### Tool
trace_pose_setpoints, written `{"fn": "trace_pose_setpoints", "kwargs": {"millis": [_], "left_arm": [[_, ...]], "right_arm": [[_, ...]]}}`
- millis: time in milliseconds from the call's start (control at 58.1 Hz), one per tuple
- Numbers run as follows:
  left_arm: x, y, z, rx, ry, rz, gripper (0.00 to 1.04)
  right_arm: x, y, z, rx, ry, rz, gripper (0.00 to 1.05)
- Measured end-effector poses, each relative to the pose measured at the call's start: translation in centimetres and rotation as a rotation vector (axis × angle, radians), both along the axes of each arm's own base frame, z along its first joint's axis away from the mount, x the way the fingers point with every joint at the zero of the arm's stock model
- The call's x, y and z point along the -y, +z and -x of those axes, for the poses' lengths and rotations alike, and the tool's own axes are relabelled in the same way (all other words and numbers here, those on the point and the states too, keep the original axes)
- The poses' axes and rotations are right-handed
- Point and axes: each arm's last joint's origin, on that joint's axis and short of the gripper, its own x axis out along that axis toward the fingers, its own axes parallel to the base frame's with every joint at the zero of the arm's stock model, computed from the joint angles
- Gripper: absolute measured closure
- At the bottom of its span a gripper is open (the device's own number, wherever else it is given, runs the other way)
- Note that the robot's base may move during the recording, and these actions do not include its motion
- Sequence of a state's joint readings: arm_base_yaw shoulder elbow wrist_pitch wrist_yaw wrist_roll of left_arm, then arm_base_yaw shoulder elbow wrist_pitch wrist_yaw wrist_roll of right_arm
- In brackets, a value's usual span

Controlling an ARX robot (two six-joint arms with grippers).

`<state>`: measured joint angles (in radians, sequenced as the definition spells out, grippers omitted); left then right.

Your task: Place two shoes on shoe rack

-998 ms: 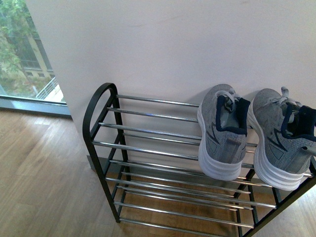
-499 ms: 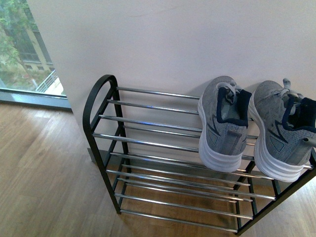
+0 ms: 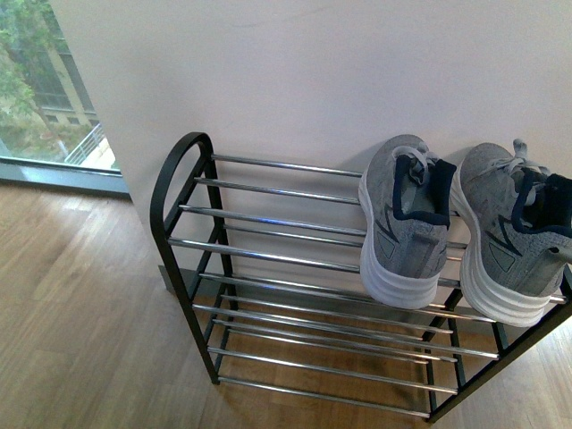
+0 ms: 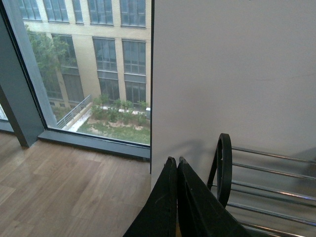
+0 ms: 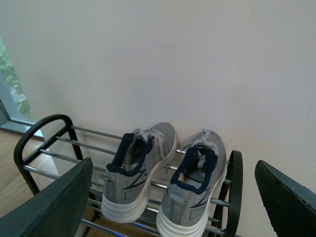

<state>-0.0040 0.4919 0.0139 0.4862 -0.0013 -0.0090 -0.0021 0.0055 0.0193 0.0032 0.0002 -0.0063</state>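
Grey knit uppers, thick white soles, navy lining: we logged both sneakers on the top tier of the low black metal shoe rack with chrome bars [image 3: 268, 221], at its right end. Toes pointed to the far white wall [image 3: 313, 71] and heels reached past the nearest bar. The left sneaker [image 3: 407, 223] and the right sneaker [image 3: 514, 237] lay just beside each other; we could not tell whether they touched.

Against the front view from a second earlier, the pair had not shifted on the bars. Only the framing changed: the rack rode slightly higher and more of its lower tiers showed. We read this as the robot backing off. Over the last half second almost nothing moved.

The left gripper [image 4: 177, 163] had its fingers pressed together on nothing, near the rack's left loop and well apart from the shoes. The right gripper [image 5: 173, 168] had its fingers spread wide, empty and clear of both sneakers.

Our judgement: both shoes were placed and resting steadily, so the task looked complete.
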Motion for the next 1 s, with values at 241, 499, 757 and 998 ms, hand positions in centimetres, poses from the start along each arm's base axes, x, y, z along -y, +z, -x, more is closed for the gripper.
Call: {"fn": "trace_pose_setpoints", "kwargs": {"millis": [241,499,757,998], "left_arm": [[0.0,0.2,0.9,0.006,0.000,0.000,1.03],[0.0,0.2,1.6,0.006,0.000,0.000,1.03],[0.0,0.2,2.0,0.009,0.000,0.000,1.03],[0.0,-0.2,3.1,-0.009,0.002,-0.001,1.03]], "right_arm": [[0.0,0.0,0.0,0.000,0.000,0.000,0.09],[0.0,0.0,0.0,0.000,0.000,0.000,0.09],[0.0,0.0,0.0,0.000,0.000,0.000,0.09],[0.0,0.0,0.0,0.000,0.000,0.000,0.09]]}}
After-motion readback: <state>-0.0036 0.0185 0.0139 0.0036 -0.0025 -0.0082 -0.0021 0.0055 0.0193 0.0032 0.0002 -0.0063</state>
